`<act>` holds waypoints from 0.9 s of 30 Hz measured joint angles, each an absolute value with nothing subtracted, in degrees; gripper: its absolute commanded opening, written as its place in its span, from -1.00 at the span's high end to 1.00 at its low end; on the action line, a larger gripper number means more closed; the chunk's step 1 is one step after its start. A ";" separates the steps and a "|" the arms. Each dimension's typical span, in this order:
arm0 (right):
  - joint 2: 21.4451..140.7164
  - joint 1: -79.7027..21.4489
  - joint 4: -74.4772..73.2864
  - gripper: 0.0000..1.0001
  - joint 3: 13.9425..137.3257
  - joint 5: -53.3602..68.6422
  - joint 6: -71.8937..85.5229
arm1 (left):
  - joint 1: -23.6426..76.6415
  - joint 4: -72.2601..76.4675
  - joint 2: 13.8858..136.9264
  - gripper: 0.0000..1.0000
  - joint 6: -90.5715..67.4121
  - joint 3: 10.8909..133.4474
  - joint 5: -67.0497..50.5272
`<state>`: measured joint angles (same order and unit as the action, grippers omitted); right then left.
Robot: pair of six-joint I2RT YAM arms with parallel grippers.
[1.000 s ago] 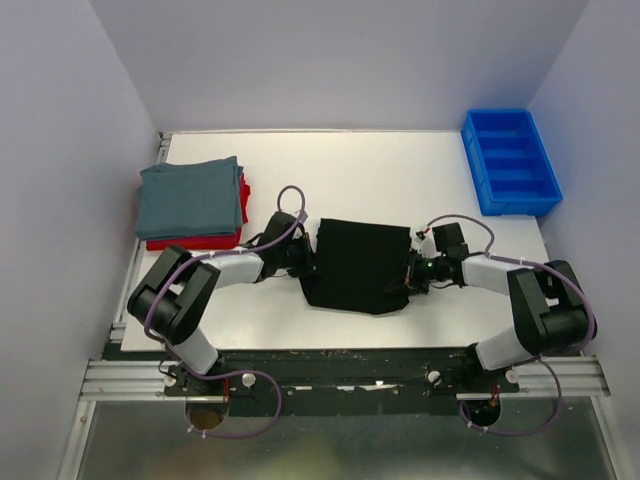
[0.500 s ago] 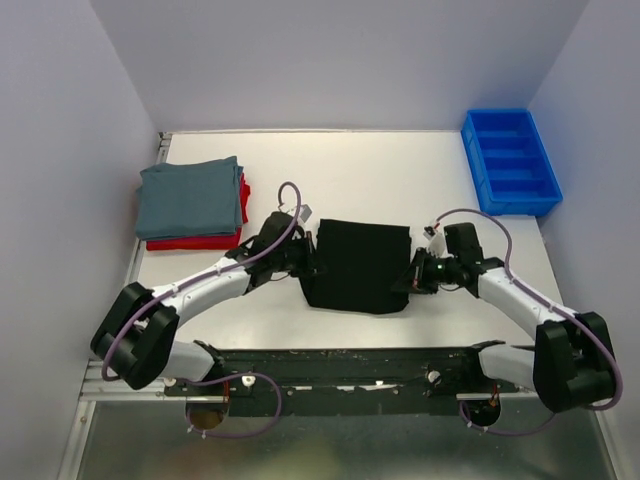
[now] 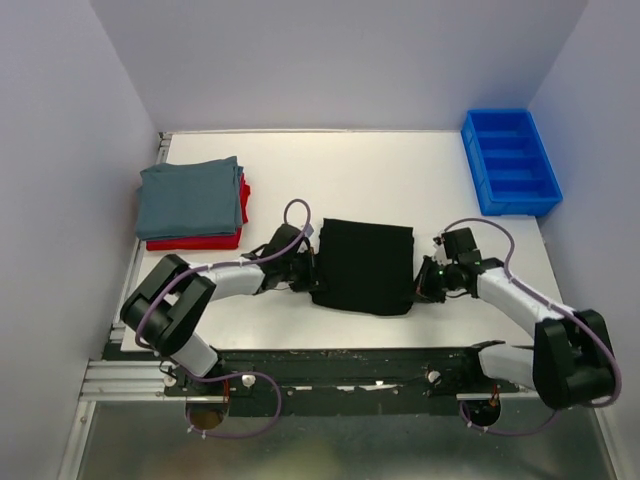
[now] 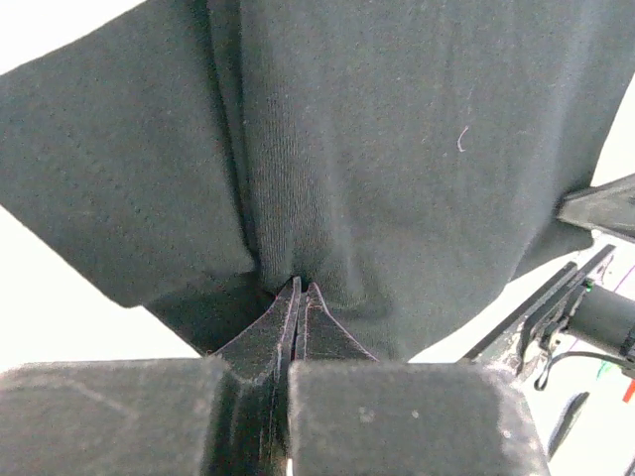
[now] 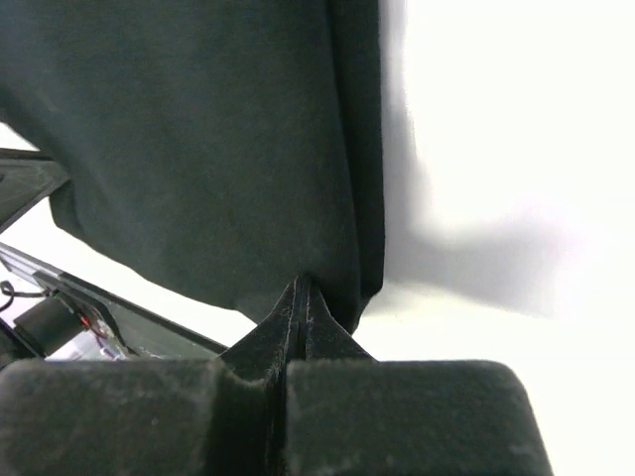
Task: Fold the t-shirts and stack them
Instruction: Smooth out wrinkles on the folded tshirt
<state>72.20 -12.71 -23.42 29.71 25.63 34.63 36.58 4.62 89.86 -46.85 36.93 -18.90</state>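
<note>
- Since the earlier frames, the black t-shirt [image 3: 362,266] has lost the loose flap at its lower left and now shows a squarer outline. The left arm's elbow has swung back in toward the table [image 3: 350,170].
- The black t-shirt lies flat in the lower middle of the top view, between the two arms.
- At its left edge, the left gripper [image 3: 308,275] has its fingers pressed together on a pucker of black cloth. In the wrist view the creases run to its tips.
- At the right edge, the right gripper [image 3: 418,283] is likewise closed, its tips nipping the hem.
- At centre left, a folded grey-blue t-shirt [image 3: 190,197] rests on a folded red t-shirt [image 3: 200,240].
- A blue bin [image 3: 510,162] sits at the upper right.
</note>
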 measured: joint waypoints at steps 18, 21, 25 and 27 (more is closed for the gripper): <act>67.46 -13.58 -33.32 0.99 32.16 22.09 31.51 | 42.68 -9.67 81.67 1.00 -45.01 40.51 -13.34; 69.73 -13.58 -33.30 0.99 32.12 20.10 32.64 | 42.76 -10.50 84.36 1.00 -44.95 40.29 -12.27; 72.69 -13.61 -33.98 0.99 32.77 16.93 34.15 | 42.78 -9.67 86.59 1.00 -45.08 40.49 -12.29; 73.67 -13.67 -34.74 0.99 33.45 15.64 34.76 | 42.76 -9.34 86.72 1.00 -45.19 40.49 -12.43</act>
